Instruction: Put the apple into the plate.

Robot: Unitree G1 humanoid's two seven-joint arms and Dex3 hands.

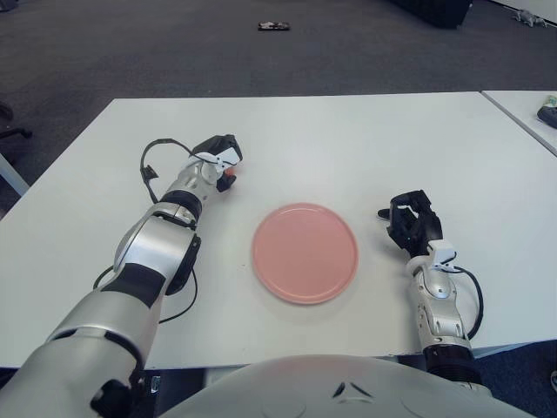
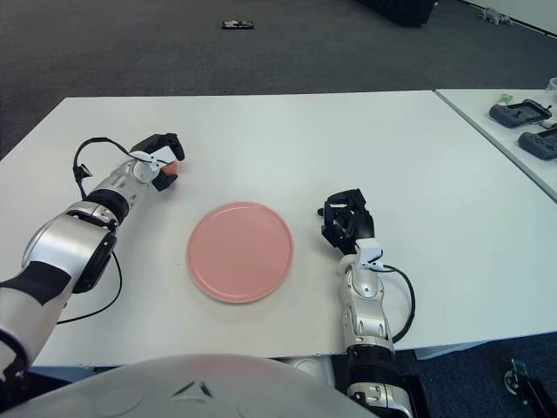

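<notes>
Apple, small, red-orange and round [image 2: 171, 165]: only a sliver shows between the curled fingers of my left hand [image 2: 159, 159], which grasps it over the white table [image 1: 365, 139], behind and to the left of the pink round plate [image 1: 305, 252] and apart from it. Being round and mostly hidden, the fruit shows no long axis, and I cannot tell which way its stem points. My left arm reaches forward across the table's left half, with a black cable [image 1: 150, 170] looping beside the wrist. The plate lies flat near the table's front centre, with nothing in it. My right hand [image 1: 413, 222] shows just to the right of the plate, black fingers curled inward with nothing in them, apart from the rim. The tabletop is a plain white matte rectangle; a second white table [image 2: 513, 113] stands to the right, separated by a narrow gap, and carries dark handheld devices [image 2: 522, 111]. Behind both tables spreads dark grey carpeted floor [image 1: 174, 43], on which a small dark object [image 1: 274, 27] lies far back.
</notes>
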